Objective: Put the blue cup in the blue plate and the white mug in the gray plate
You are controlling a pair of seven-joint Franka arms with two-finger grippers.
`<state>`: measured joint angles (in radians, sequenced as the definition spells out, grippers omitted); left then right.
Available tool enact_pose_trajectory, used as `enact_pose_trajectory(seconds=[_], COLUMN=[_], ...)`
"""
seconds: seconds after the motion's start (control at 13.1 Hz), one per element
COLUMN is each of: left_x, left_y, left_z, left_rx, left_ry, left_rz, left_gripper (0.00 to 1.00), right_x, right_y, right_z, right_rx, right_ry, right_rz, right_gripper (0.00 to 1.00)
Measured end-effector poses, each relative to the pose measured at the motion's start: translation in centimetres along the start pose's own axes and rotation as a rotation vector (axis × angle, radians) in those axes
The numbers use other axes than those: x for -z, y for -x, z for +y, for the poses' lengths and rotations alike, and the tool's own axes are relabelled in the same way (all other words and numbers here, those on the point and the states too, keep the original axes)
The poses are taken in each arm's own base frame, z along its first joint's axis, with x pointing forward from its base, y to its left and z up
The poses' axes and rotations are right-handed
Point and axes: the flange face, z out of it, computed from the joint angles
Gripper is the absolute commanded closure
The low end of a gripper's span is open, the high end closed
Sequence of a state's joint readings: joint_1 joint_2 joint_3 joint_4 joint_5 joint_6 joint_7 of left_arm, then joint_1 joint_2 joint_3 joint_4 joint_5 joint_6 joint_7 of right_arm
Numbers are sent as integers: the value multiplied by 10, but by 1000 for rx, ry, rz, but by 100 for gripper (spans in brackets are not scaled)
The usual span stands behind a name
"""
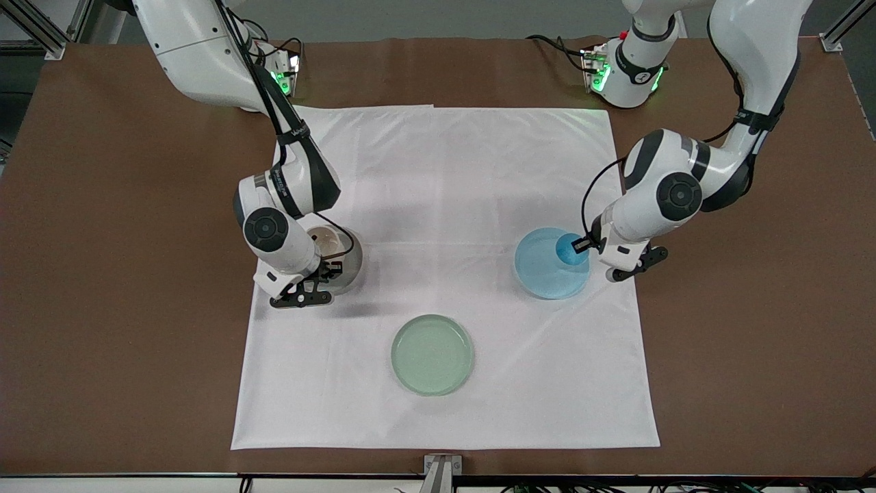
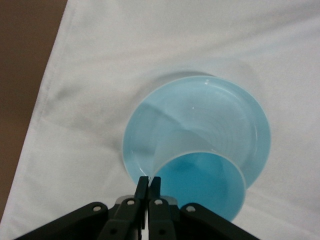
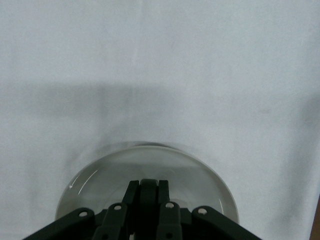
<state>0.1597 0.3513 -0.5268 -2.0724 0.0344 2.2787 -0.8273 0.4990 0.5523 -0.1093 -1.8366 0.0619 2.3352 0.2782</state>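
Note:
The blue cup [image 1: 569, 248] is over the blue plate [image 1: 547, 274], at the plate's side toward the left arm's end. My left gripper [image 1: 582, 244] is shut on the cup's rim; in the left wrist view the fingertips [image 2: 142, 184] pinch the wall of the cup [image 2: 200, 185] above the plate [image 2: 225, 115]. I cannot tell whether the cup rests on the plate. The white mug [image 1: 327, 239] is over the gray plate [image 1: 350, 263]. My right gripper [image 1: 332, 267] is shut on its black handle [image 3: 154, 192], with the gray plate [image 3: 100, 175] below.
A pale green plate [image 1: 432, 354] lies on the white cloth [image 1: 445, 192], nearer to the front camera than the other two plates. Brown tabletop [image 1: 102, 274] surrounds the cloth.

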Motion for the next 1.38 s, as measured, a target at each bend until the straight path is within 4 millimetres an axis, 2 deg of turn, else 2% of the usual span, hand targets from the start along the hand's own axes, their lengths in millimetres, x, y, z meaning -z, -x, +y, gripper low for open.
enact_pose_trajectory(seconds=[0.08,0.15,0.23,0.31,0.38,0.46,0.54,0.69,0.76,0.92,0.99,1.15,1.38], left_x=[-7,-13,-18,-22,-22,-20,-13,17,42,112,149,206,263], left_y=[0,0,-2,-3,-3,-5,-9,-24,-33,-56,-67,-84,-98], left_z=[3,3,3,3,4,5,7,13,15,11,3,-19,-53], left_rx=[1,2,4,5,6,6,8,20,25,21,-4,-58,-72], left_ry=[6,11,14,15,17,22,32,65,72,64,46,-3,-49], left_rz=[-4,-10,-16,-21,-21,-16,-6,33,51,105,134,178,187], left_gripper=[89,77,44,18,0,0,0,0,0,0,0,0,0], right_x=[0,0,0,3,12,30,59,135,172,228,246,263,264], right_y=[0,0,0,-1,0,3,8,26,36,60,71,87,98], right_z=[0,0,-1,-2,-4,-6,-3,18,39,90,116,172,259], right_rx=[-1,-10,-32,-54,-66,-72,-79,-104,-129,-178,-176,-128,-109], right_ry=[0,0,-1,-2,-2,3,7,8,2,-19,-35,-69,-104], right_rz=[0,-1,0,2,-6,-35,-67,-121,-144,-168,-164,-143,-121], right_gripper=[25,0,0,0,0,0,0,0,0,0,0,0,0])
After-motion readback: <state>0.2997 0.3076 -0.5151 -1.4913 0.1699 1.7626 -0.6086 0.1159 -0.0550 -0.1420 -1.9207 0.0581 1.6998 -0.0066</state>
